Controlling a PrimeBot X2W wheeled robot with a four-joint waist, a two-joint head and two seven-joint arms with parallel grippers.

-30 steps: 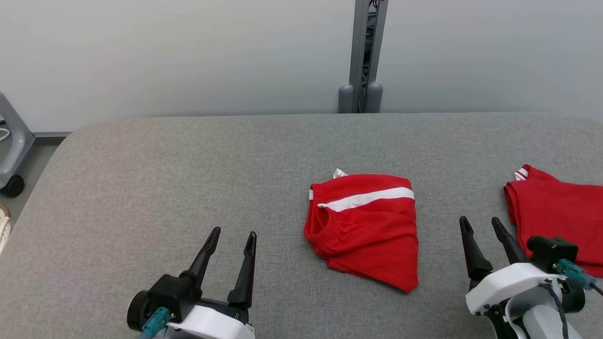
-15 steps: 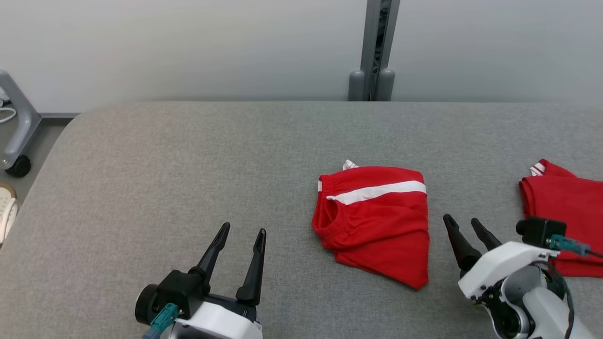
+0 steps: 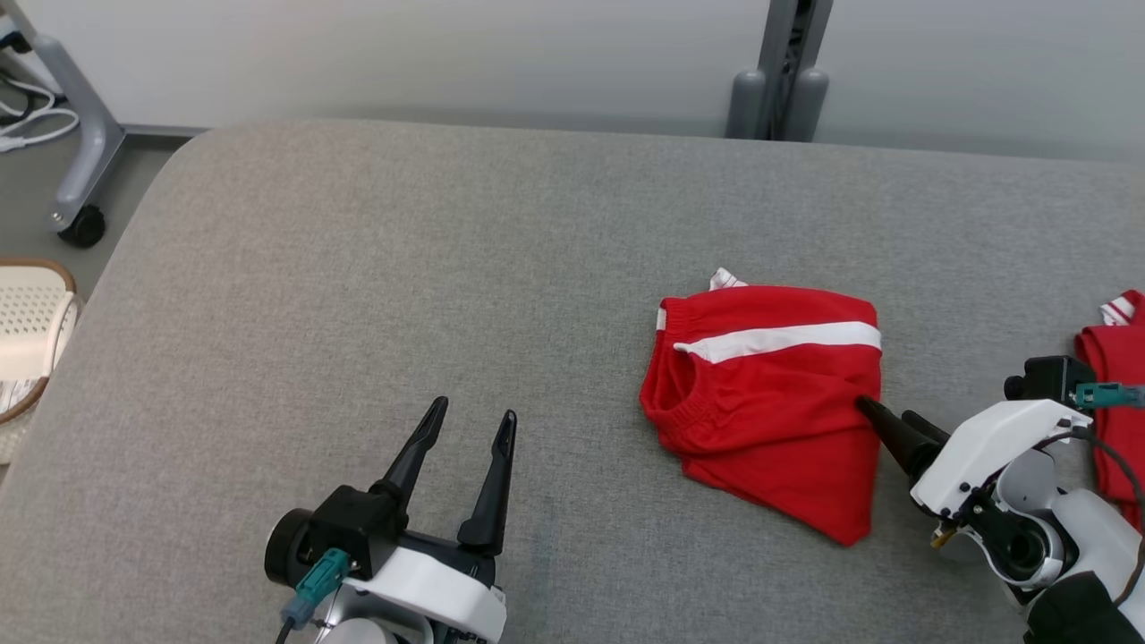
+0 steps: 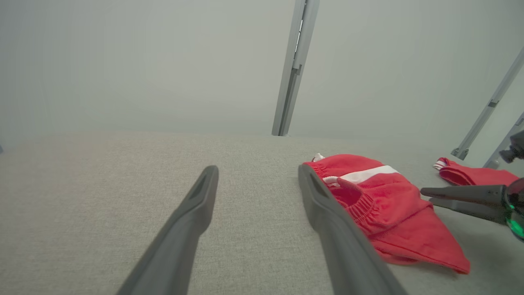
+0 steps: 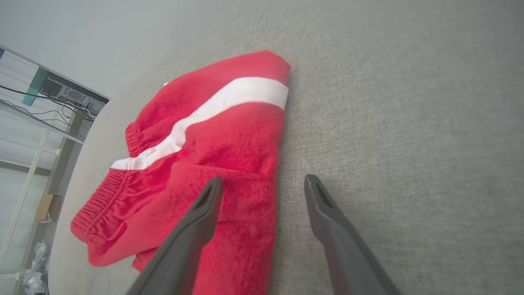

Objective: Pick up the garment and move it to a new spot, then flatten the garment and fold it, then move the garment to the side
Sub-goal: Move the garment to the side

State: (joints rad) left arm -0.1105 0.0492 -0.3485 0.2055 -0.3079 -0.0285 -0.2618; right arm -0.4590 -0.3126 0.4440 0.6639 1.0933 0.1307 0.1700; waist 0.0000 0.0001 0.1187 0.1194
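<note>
grey fabric covered the table, which ran from the near edge to a pale wall at the far side. the garment, red shorts with a white stripe, lay folded on the table, right of centre, its elastic waistband toward the left and its lowest corner pointing near. the stripe crossed the far part of the fold.

the right gripper was at the garment's right edge, with its fingers spread. in the right wrist view, one finger was over the red cloth and the other finger was over bare table, so the jaws straddled that edge. nothing was gripped between them. contact with the cloth could not be determined.

the left gripper was over bare table near the front, well to the left of the garment, with its fingers spread and nothing between them. in the left wrist view, this gripper pointed toward the far wall, with the garment to its right and the right gripper beyond.

a second red garment lay at the right edge of the table, apart from the first. a grey post stood behind the far edge. a wheeled stand and a pale basket were on the floor at the left.
</note>
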